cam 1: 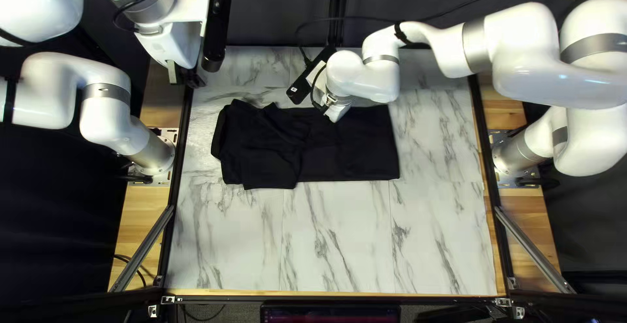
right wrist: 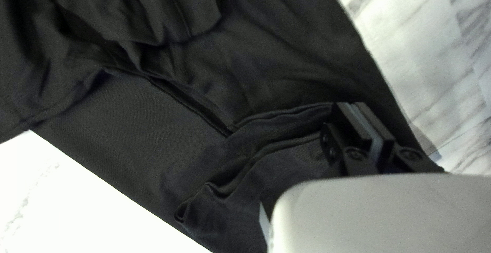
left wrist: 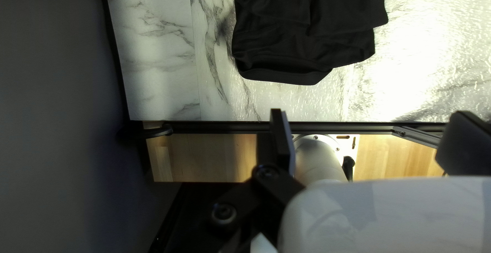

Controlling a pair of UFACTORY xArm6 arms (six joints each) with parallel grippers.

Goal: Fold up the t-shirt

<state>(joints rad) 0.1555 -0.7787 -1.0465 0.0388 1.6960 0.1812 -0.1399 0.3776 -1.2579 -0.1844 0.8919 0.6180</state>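
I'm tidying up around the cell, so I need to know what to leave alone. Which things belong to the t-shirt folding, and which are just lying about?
For the folding:
- t-shirt
- table
- left gripper
- right gripper

Just around it:
- screen, at the near edge
- curtain, behind the table

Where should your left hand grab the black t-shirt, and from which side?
I'd have my left hand pinch the narrow band at the end of the t-shirt nearest my left arm's base, coming in low from that base's side, one finger under, one above. It juts past the layers beside it and lies low, so a side approach should probably catch it best.
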